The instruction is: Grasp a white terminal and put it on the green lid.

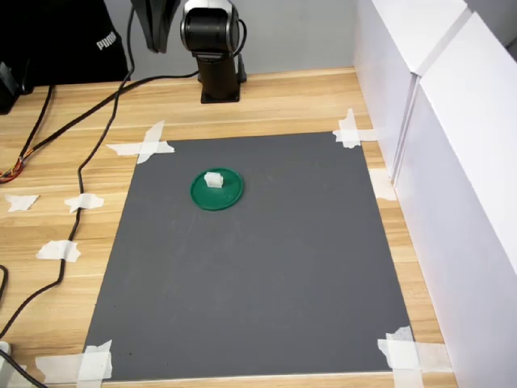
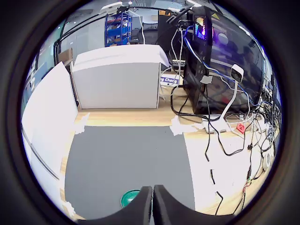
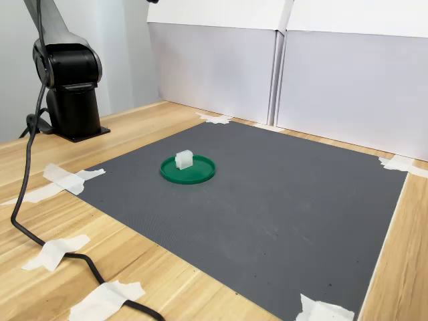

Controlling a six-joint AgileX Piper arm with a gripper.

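The white terminal (image 1: 213,179) sat on the green lid (image 1: 227,196), toward the part of the lid nearest my base (image 1: 219,87) in the first exterior view. It stood upright on the lid's flat inner face. In the second exterior view the terminal (image 3: 184,159) looked like a small blocky piece, slightly taller at one end, with its longer side running roughly along the lid's far rim. Finer detail (slots, pins) was too small to tell.

The terminal was plain white plastic, far smaller than the lid. The lid (image 3: 197,175) was a flat round dark-green disc with a slightly raised rim. It lay on the grey mat (image 1: 266,275), in the half nearer my base and toward the first exterior view's left. The mat was fixed to the wooden table (image 1: 291,101) by white tape (image 1: 145,144) at its corners.

My claw (image 2: 153,204) was closed, both fingers pressed together with nothing between them, as the wrist view showed. It was raised well above the mat and well apart from the terminal. In the wrist view only an edge of the lid (image 2: 127,198) showed just beside my fingers (image 2: 142,206); the terminal was not visible there. White boards (image 3: 348,87) stood along the mat's far edge in the second exterior view.
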